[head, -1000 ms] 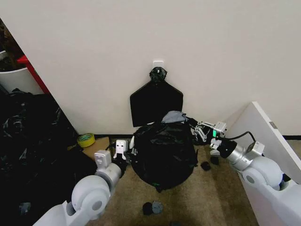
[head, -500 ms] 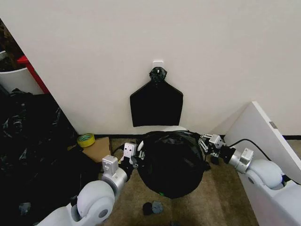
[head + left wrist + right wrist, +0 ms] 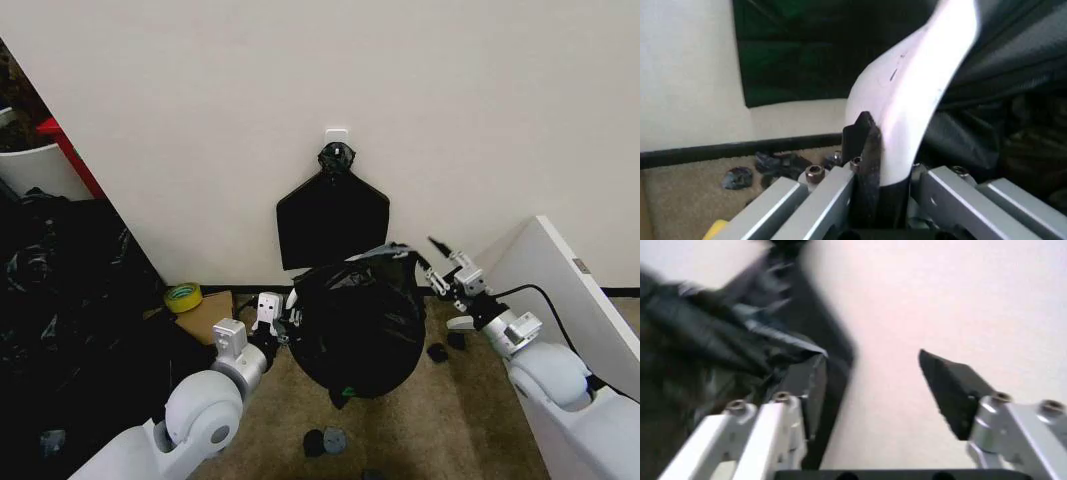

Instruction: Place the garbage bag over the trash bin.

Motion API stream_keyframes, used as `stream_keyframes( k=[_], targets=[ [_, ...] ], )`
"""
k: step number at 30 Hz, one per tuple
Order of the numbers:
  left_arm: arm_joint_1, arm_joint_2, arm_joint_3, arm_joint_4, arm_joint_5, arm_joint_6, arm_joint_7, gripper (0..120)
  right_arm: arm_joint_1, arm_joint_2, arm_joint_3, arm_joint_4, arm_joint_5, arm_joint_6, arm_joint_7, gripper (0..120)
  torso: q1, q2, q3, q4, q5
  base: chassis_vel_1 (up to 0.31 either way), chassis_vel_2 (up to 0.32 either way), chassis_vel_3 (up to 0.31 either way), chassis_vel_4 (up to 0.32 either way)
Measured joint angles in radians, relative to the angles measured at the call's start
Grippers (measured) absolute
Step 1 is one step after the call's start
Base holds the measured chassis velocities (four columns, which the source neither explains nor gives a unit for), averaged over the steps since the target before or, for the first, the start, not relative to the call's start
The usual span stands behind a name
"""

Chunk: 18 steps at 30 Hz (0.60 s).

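Here the garbage bag point(image 3: 358, 320) drapes over the trash bin point(image 3: 920, 95) on the carpeted floor point(image 3: 450, 420), against the wall and right below the flat black sheet point(image 3: 332, 228) that hangs from a knot at a white wall plate point(image 3: 337, 134). In the head view the bag hides nearly all of the bin. In the left wrist view a strip of the bin's pale wall stands bare between folds of black plastic.

The left claw point(image 3: 281, 316) sits at the bin's left side, and in its wrist view its jaws are clamped on the bin's pale wall, one black pad point(image 3: 863, 150) pressed against it. The right claw point(image 3: 437, 263) is at the bag's upper right edge. Its wrist view shows the jaws spread wide; one finger point(image 3: 807, 385) touches a crinkled fold of the bag and the other stands free before the wall, holding nothing.

A roll of yellow tape point(image 3: 183, 296) lies on a cardboard piece point(image 3: 203, 313) to the left of the bin, beside a big heap of black plastic point(image 3: 60, 300). No readable writing or labels show on anything.
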Motion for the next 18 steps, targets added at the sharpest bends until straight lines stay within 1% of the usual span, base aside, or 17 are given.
stream_keyframes(
  k=[2, 4, 6, 7, 8, 9, 12, 13, 14, 15, 16, 18],
  targets=[
    [-0.006, -0.008, -0.023, 0.008, -0.02, -0.003, -0.005, 0, -0.008, 0.004, 0.004, 0.071, 0.068, -0.079, 0.137, 63, 0.0, 0.0, 0.0, 0.0002, -0.0003, 0.0, 0.0, 0.0, 0.0],
    [-0.007, -0.012, -0.038, 0.011, -0.032, -0.006, -0.008, 0, -0.01, 0.005, 0.009, 0.122, 0.123, -0.136, 0.213, 71, 0.0, 0.0, 0.0, 0.0001, -0.0002, 0.0, 0.0, 0.0, 0.0],
    [-0.004, -0.013, -0.045, 0.008, -0.04, -0.006, -0.01, 0, -0.011, 0.003, 0.015, 0.147, 0.168, -0.153, 0.233, 79, 0.0, 0.0, 0.0, 0.0, -0.0003, 0.0, 0.0, 0.0, 0.0],
    [-0.004, -0.013, -0.045, 0.008, -0.04, -0.006, -0.01, 0, -0.011, 0.003, 0.015, 0.147, 0.168, -0.153, 0.233, 79, 0.0, 0.0, 0.0, 0.0, -0.0003, 0.0, 0.0, 0.0, 0.0],
    [-0.002, -0.013, -0.045, 0.005, -0.04, -0.006, -0.011, 0, -0.01, 0.002, 0.016, 0.148, 0.175, -0.149, 0.23, 83, 0.0, 0.0, 0.0, 0.0001, -0.0003, 0.0, 0.0, 0.0, 0.0],
    [0.003, -0.013, -0.045, -0.002, -0.04, -0.006, -0.012, 0, -0.008, 0.001, 0.019, 0.14, 0.177, -0.126, 0.202, 88, 0.0, 0.0, 0.0, 0.0002, -0.0002, 0.0, 0.0, 0.0, 0.0],
    [0.015, -0.013, -0.037, -0.015, -0.039, -0.005, -0.012, 0, 0.001, -0.001, 0.019, 0.093, 0.153, -0.02, 0.033, 98, 0.0, 0.0, 0.0, 0.0001, 0.0001, 0.0, 0.0, 0.0, 0.0],
    [0.017, -0.013, -0.035, -0.017, -0.038, -0.005, -0.012, 0, 0.003, -0.001, 0.017, 0.086, 0.143, -0.001, -0.003, 98, 0.0, 0.0, 0.0, 0.0002, 0.0, 0.0, 0.0, 0.0, 0.0],
    [0.022, -0.013, -0.029, -0.019, -0.036, -0.003, -0.012, 0, 0.005, 0.0, 0.013, 0.075, 0.126, 0.031, -0.066, 100, 0.0, 0.0, 0.0, 0.0002, -0.0001, 0.0, 0.0, 0.0, 0.0],
    [0.022, -0.013, -0.029, -0.019, -0.036, -0.003, -0.012, 0, 0.005, 0.0, 0.013, 0.075, 0.126, 0.031, -0.066, 100, 0.0, 0.0, 0.0, 0.0002, -0.0001, 0.0, 0.0, 0.0, 0.0],
    [0.027, -0.013, -0.024, -0.021, -0.033, -0.003, -0.012, 0, 0.005, 0.0, 0.01, 0.063, 0.107, 0.066, -0.142, 100, 0.0, 0.0, 0.0, 0.0003, -0.0001, 0.0, 0.0, 0.0, 0.0],
    [0.033, -0.013, -0.02, -0.023, -0.026, -0.002, -0.012, 0, 0.006, 0.0, 0.009, 0.048, 0.057, 0.104, -0.214, 100, 0.0, 0.0, 0.0, 0.0003, -0.0001, 0.0, 0.0, 0.0, 0.0]
  ],
)
